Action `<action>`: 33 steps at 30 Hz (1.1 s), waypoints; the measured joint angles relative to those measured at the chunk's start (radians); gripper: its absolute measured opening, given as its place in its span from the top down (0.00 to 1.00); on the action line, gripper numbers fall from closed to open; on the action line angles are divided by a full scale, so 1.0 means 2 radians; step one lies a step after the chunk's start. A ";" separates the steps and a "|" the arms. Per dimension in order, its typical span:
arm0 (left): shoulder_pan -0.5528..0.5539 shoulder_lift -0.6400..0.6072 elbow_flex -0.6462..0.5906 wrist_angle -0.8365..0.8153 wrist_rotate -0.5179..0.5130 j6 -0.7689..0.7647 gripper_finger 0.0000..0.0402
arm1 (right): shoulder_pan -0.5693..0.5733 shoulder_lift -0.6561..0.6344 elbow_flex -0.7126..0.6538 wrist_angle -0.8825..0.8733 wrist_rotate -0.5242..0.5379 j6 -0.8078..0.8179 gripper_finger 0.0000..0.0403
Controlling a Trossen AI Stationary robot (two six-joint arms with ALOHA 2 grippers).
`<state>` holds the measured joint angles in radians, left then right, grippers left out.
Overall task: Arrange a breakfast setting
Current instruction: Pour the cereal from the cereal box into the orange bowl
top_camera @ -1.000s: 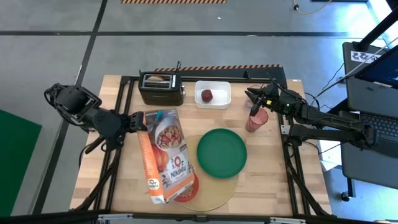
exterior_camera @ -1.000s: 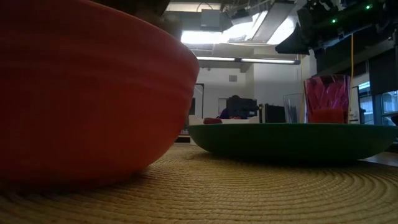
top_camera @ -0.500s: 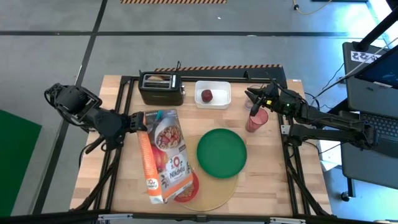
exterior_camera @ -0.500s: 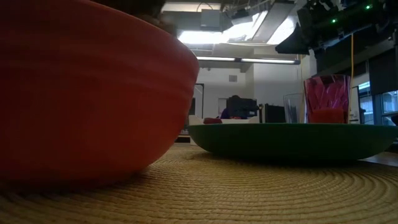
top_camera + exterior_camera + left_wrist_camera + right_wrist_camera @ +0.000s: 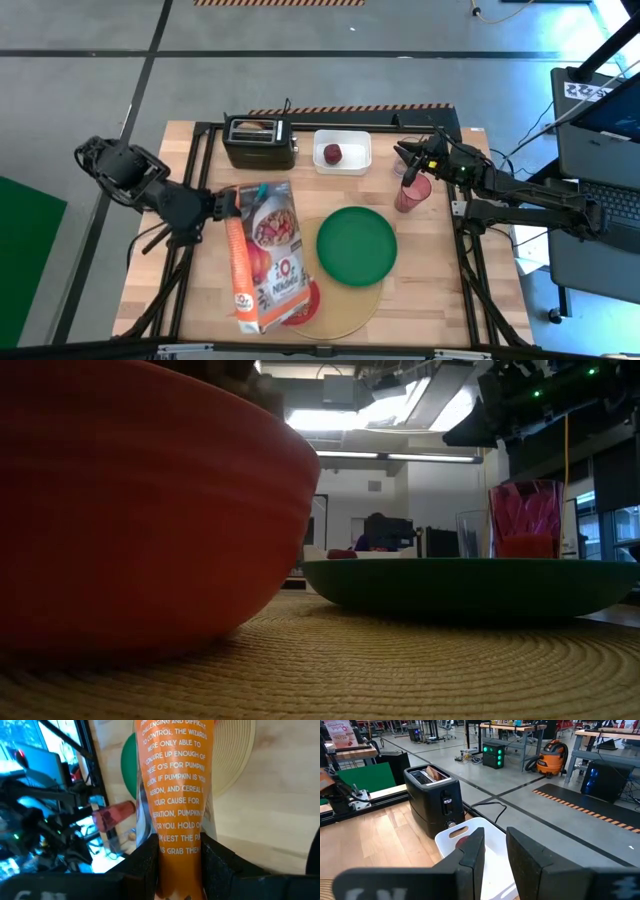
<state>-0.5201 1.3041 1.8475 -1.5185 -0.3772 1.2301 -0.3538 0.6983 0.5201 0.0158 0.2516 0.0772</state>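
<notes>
Left gripper [image 5: 222,203] clamped on the top end of the cereal box [image 5: 263,252], fingers [image 5: 145,855] pressed to its orange side. Box slants down from the grip over the red bowl [image 5: 306,303] on the tan mat [image 5: 350,308]. Green plate [image 5: 356,245] just beyond the box. Right gripper [image 5: 408,156] slightly parted, empty, above the pink cup [image 5: 411,193].

A tilted cereal box [image 5: 264,252] is blocking the desk's [image 5: 195,280] middle-left, hanging over the red bowl [image 5: 302,303] near the front edge. The green plate [image 5: 356,245] is covering the back right of the tan mat [image 5: 345,318]. Along the back edge, the toaster [image 5: 259,142], white tray [image 5: 343,151] and pink cup [image 5: 410,192] are crowding passage. Bare wood is lying open at both front corners.
</notes>
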 joint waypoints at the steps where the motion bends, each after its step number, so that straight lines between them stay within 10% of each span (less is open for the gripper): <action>1: 0.000 0.000 0.000 0.000 -0.002 0.000 0.73 | 0.000 0.000 0.000 0.000 0.000 0.000 0.79; 33: -0.012 0.006 0.000 -0.010 -0.004 -0.023 0.73 | 0.000 0.000 0.000 0.004 -0.021 0.011 0.79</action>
<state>-0.5438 1.3159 1.8477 -1.5386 -0.3859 1.1847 -0.3534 0.6981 0.5201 0.0238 0.2100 0.0986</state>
